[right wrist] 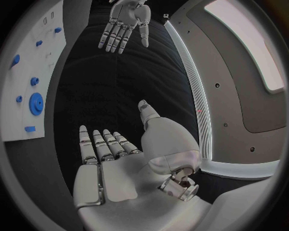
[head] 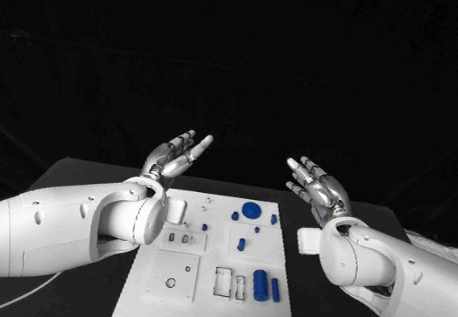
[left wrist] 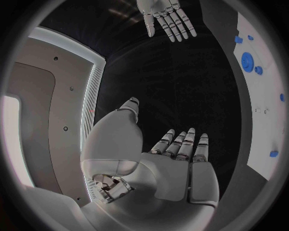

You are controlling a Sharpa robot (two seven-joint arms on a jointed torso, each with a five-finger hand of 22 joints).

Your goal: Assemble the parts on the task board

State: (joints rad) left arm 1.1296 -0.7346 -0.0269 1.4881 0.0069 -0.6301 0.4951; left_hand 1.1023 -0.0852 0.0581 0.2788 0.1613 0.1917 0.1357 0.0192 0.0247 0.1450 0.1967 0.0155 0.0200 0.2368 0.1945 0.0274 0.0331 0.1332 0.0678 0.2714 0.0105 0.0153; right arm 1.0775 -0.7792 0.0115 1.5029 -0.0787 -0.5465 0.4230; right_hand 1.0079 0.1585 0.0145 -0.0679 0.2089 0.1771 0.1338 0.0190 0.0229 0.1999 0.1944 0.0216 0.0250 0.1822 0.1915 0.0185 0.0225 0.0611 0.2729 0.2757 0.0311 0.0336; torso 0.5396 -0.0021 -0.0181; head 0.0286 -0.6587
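Both my hands are raised above the far end of the table, palms facing each other, fingers straight and apart, holding nothing: my left hand (head: 178, 157) and my right hand (head: 317, 187). The task board (head: 148, 301) lies below and behind them, flat on the black table (head: 85, 176), between my forearms. On it the blue parts wait untouched: a round gear (head: 250, 209) nearest my fingertips, two cylinders (head: 265, 285) further back towards me. I judge nothing is assembled yet. To start well, I should lower one hand slowly over a single part, fingers apart.
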